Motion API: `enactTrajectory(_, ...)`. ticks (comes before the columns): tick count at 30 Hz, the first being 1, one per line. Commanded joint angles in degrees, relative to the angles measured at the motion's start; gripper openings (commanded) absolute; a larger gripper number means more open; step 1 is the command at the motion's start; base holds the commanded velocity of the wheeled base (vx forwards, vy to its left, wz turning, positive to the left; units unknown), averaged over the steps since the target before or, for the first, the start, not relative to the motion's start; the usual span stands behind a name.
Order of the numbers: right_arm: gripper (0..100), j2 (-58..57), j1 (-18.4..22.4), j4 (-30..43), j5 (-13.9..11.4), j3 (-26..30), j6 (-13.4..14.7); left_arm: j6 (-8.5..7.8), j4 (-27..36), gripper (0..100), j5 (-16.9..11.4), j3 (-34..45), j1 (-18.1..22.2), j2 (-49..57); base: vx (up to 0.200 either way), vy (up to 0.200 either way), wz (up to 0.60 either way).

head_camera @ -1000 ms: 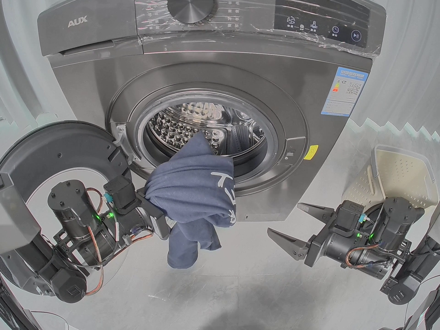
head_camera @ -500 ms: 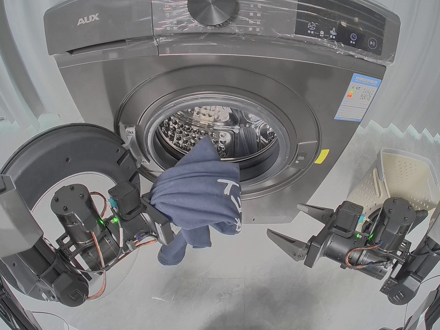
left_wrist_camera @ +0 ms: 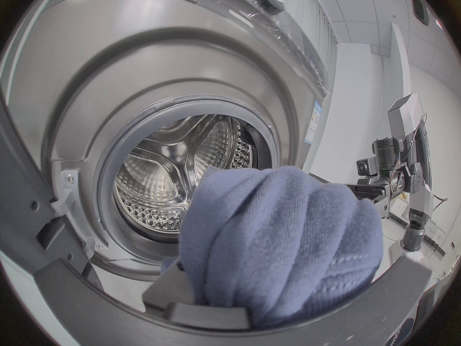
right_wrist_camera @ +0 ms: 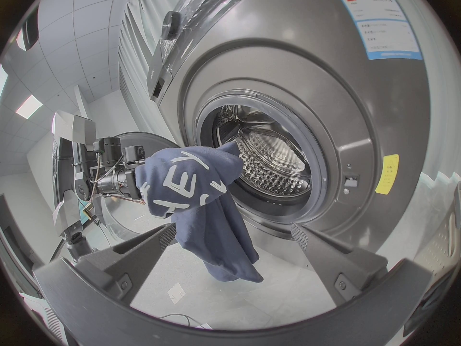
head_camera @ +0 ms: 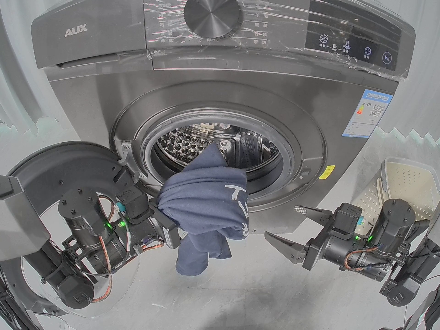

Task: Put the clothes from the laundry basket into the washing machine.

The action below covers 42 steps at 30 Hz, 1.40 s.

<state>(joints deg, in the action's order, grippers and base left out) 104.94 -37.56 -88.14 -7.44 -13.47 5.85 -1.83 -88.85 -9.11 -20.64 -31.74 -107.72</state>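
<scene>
Evidently loading is under way: the left gripper [head_camera: 176, 234] clenches a navy garment [head_camera: 204, 202] at the mouth of the drum [head_camera: 192, 140], tail hanging below, so it should next push deeper and let go, while the right gripper [head_camera: 282, 223] hangs spread and empty; the inside of the basket [head_camera: 408, 179] is hidden.

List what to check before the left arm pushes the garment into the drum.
Round grey washer door swung open: ok.
Perforated steel drum free of obstruction: ok.
Left pincer shut on navy blue cloth sweatshirt: ok.
Sweatshirt clear of the opening's lower rim: not ok, its lower part hangs below.
Right pincer open, apart from sweatshirt: ok.
Clothes left in cream perforated plastic laundry basket: cannot tell.
</scene>
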Motion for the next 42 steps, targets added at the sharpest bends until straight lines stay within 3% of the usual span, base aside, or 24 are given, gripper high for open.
enactTrajectory(1, 100, 0.09, -0.41, -0.02, -0.03, 0.2, 0.04, -0.02, -0.01, 0, -0.03, 0.25, -0.16, -0.74, 0.0, 0.0, 0.0)
enactTrajectory(19, 100, -0.17, -1.2, -0.02, 0.14, 0.29, 0.04, -0.72, -0.1, 0, -0.03, 0.42, -1.92, -1.53, 0.011, 0.0, 0.0)
enactTrajectory(29, 100, -0.52, -2.96, 0.07, 0.14, 0.9, 0.21, -0.54, -0.1, 0, 0.14, 1.57, -7.02, -2.76, 0.04, 0.0, 0.0)
enactTrajectory(30, 100, -1.49, -4.54, 0.07, 0.23, 1.96, 0.13, -0.46, -0.1, 0, 0.14, 0.86, -7.72, -3.82, 0.0, 0.0, 0.0)
enactTrajectory(35, 100, -1.84, -5.07, 0.07, 0.23, 2.92, 0.13, -0.37, -0.01, 0, 0.32, -3.18, -7.02, -7.33, 0.0, 0.0, 0.0)
enactTrajectory(36, 100, -2.02, -5.07, 0.07, 0.23, 3.63, 0.13, -0.37, 0.08, 0, 1.46, -6.34, -5.96, -10.06, 0.0, 0.0, 0.0)
enactTrajectory(42, 100, -2.9, -5.24, 0.25, 0.23, 4.07, 0.13, 2.0, 0.16, 0, 2.08, -15.48, -5.08, -17.0, 0.0, 0.0, 0.0)
